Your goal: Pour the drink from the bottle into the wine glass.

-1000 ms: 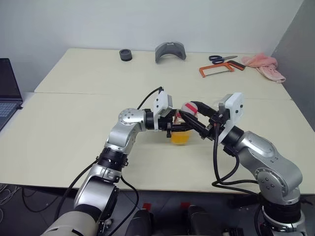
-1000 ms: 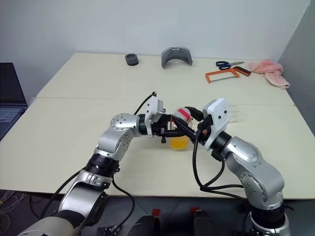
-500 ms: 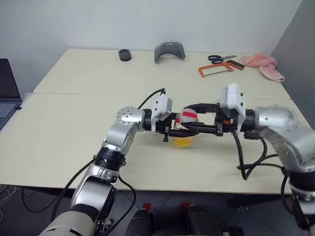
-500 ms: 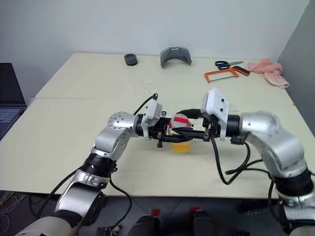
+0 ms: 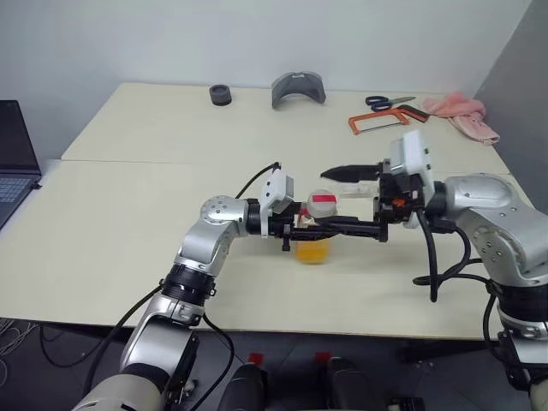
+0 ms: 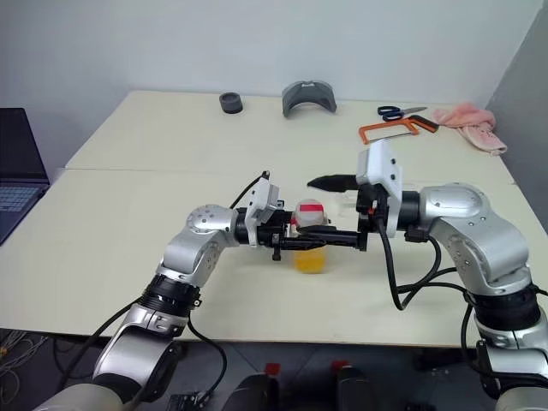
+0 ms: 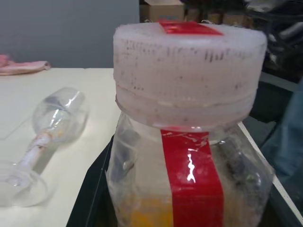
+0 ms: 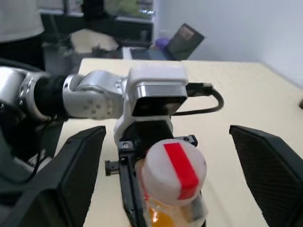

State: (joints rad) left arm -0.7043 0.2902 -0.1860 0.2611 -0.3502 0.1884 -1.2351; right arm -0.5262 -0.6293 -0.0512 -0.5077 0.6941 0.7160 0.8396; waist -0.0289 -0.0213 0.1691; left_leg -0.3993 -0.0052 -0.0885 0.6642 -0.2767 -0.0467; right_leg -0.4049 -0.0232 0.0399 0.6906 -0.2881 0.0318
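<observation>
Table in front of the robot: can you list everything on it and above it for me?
Table: seemingly two joined, cream.
Bottle: one, clear with a red stripe, held above the table's middle.
Cap: one, whitish with red tape, on the bottle.
Drink: orange, low in the bottle.
Wine glass: one, clear, lying on its side on the table.
Laptop: one, dark, far left edge.
Round piece: one, black, far side.
Curved piece: one, grey, far side.
Scissors: one pair, blue-handled, far right.
Hacksaw: one, orange, beside the scissors.
Cloth: one, pink, far right corner.
Left gripper: black, shut on the bottle.
Right gripper: black, open around the cap.
</observation>
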